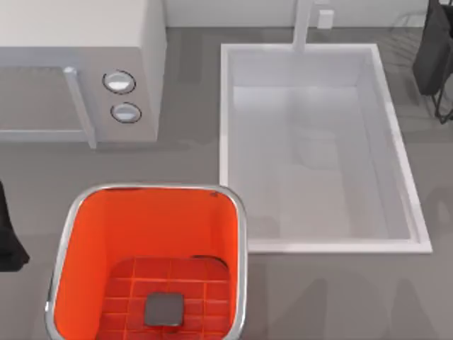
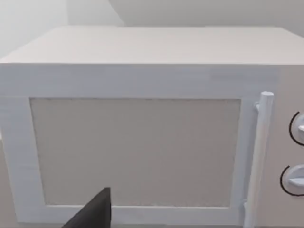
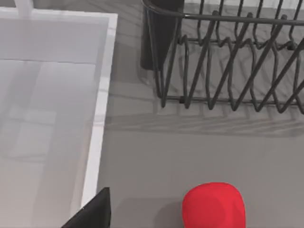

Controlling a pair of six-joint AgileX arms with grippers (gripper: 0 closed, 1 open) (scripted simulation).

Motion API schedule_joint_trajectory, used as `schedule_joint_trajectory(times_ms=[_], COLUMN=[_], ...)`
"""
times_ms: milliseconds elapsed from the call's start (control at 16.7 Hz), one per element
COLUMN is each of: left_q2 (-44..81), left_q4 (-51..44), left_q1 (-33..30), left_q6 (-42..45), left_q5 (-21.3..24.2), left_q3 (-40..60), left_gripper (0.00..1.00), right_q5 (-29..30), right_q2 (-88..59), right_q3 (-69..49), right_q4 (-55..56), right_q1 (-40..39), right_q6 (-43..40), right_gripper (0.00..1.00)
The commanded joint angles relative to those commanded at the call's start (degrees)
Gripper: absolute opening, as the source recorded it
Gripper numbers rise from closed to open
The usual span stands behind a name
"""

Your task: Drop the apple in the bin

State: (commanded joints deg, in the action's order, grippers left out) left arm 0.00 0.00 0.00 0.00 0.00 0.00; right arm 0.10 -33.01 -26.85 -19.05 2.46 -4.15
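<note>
Left arm: a dark sliver of it is sitting at the table's left edge [image 1: 8, 241], beside the bin, looking idle; from its wrist camera one black finger [image 2: 92, 211] is poking up in front of the microwave [image 2: 142, 137], and I cannot tell whether that left gripper is released or clenched.

Microwave: it is standing at the back left [image 1: 78, 71], door shut, two round knobs [image 1: 119, 82] facing the camera above.

Bin: the orange bin [image 1: 85, 234] is waiting at the front left, silver rim shining, gridded floor showing with just a grey square [image 1: 164, 309] in the middle; no fruit is lying in it.

Sink: the white sink [image 1: 230, 127] is sitting right of the bin, its near left corner just beside the bin's rim.

Apple: the red apple [image 3: 214, 205] is resting on the grey counter, right of the sink's wall [image 3: 97, 128] and short of the black wire dish rack [image 3: 228, 57].

Right arm: the right gripper is hovering close to the apple, one black finger [image 3: 92, 211] showing beside it; nothing is being gripped, though whether those fingers are spread I cannot tell.

Progress: I'm judging this as early going. The apple is not yet picked up; the grasp, the carry leftward across the sink and the drop are all remaining.
</note>
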Motion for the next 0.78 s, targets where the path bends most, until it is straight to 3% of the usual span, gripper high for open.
schedule_joint_trajectory(times_ms=[420, 780], left_q2=[0.0, 0.0], left_q4=[0.0, 0.0], left_q1=[0.0, 0.0], left_q6=[0.0, 0.0], left_q5=[0.0, 0.0], left_q3=[0.0, 0.0], left_gripper=[1.0, 1.0], right_q5=[-0.1, -0.1], right_q2=[-43.5, -69.8], right_q3=[-28.6, -48.5], right_q4=[-22.4, -36.9], right_q1=[2.6, 4.4], right_q6=[-4.6, -7.7], right_gripper=[1.0, 1.0])
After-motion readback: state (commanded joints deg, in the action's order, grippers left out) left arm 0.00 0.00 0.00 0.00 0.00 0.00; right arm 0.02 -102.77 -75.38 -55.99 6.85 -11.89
